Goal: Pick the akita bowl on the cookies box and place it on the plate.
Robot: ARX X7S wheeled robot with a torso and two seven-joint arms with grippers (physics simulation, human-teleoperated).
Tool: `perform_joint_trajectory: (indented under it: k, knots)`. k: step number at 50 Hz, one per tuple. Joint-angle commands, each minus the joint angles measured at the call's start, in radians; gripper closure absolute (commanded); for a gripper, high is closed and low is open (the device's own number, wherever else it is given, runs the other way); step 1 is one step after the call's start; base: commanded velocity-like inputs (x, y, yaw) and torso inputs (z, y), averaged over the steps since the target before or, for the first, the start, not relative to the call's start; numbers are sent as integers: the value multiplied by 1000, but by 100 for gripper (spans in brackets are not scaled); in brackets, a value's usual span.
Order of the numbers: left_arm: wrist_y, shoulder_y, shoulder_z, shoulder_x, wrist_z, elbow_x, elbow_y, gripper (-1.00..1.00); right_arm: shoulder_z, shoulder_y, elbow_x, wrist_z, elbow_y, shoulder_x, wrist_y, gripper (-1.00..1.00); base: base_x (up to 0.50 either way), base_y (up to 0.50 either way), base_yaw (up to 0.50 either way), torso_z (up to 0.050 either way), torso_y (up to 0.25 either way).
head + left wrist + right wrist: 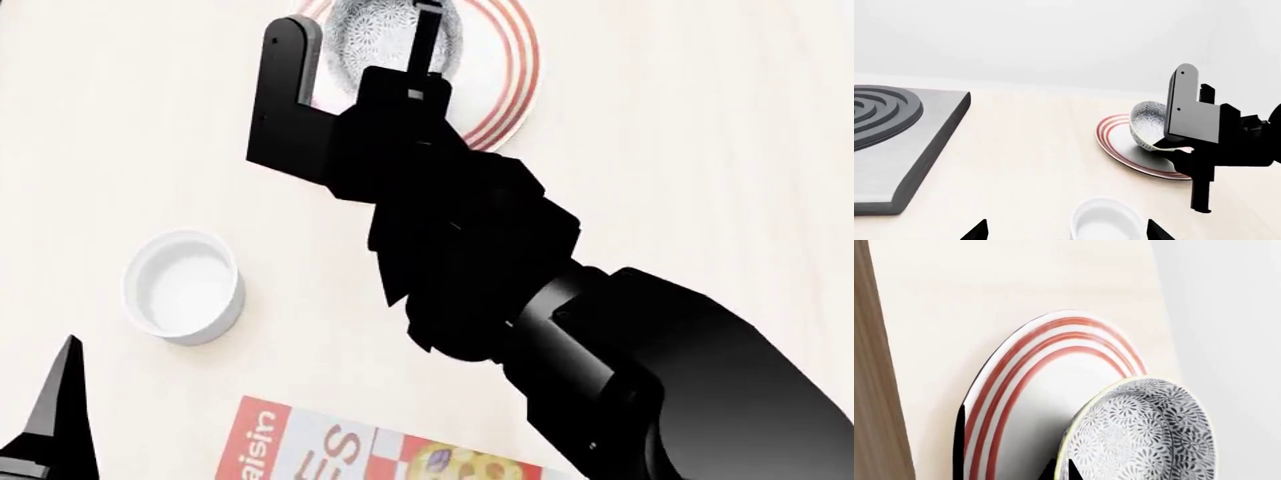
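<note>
Right gripper (pixel 424 25) reaches far forward over the table (pixel 694 150) and pinches the rim of the akita bowl (pixel 387 30), one finger inside and the other outside its wall, so it is clamped on the bowl. The bowl sits directly under and between those fingers, above the middle of the plate (pixel 514 70); the left wrist view shows the bowl (pixel 1147 125) tilted, its lower edge down at the plate (pixel 1121 150), though whether it actually touches cannot be told. A round bowl has no long axis to line up, so the coming move probably depends only on the short drop straight down and on levelling the bowl before the fingers part. Nearer the robot lies the cookies box (pixel 387 450), well apart from the plate, with nothing seen on the part in view. A stove burner (pixel 894 135) stands well apart from the plate. A plain white cup (pixel 184 285) rests between box and plate. Left gripper (pixel 1067 231) shows only its fingertips, spread wide and empty, hovering over that cup, farther from the plate than the right arm.
</note>
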State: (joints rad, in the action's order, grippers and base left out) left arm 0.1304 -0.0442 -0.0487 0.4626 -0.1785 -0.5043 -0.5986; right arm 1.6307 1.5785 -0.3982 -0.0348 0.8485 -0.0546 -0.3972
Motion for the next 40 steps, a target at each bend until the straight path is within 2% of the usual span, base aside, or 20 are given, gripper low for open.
perform_joint_trajectory:
  k: [1,2,13,22,27,33,40]
  knots:
    - [-3,0,-2,0,1,-3,9,-100,-4,-21,13,-8,57,19,25,100,0,0,0,0,0]
    - [-3,0,-2,1,1,-3,10,-100,-6,-21,13,-5,61,20,28,-100,0,0,0,0,0]
    - [-7,-2,-5,2,2,-5,13,-100,-13,-15,15,3,44,9,20,-100,0,0,0,0,0]
    - [-3,-1,-6,6,-3,-6,6,-100,-20,7,1,20,-85,-48,-43,-100,0,0,0,0,0]
    - [5,1,-3,11,-9,-10,-3,-100,-32,46,-42,51,-356,-161,-166,-100,0,0,0,0,0]
    - [18,2,0,18,-22,-12,-24,-100,-69,111,-150,117,-823,-365,-367,-100,0,0,0,0,0]
    - [30,8,4,25,-36,-11,-43,-100,-129,105,-222,269,-1210,-555,-458,-100,0,0,0,0,0]
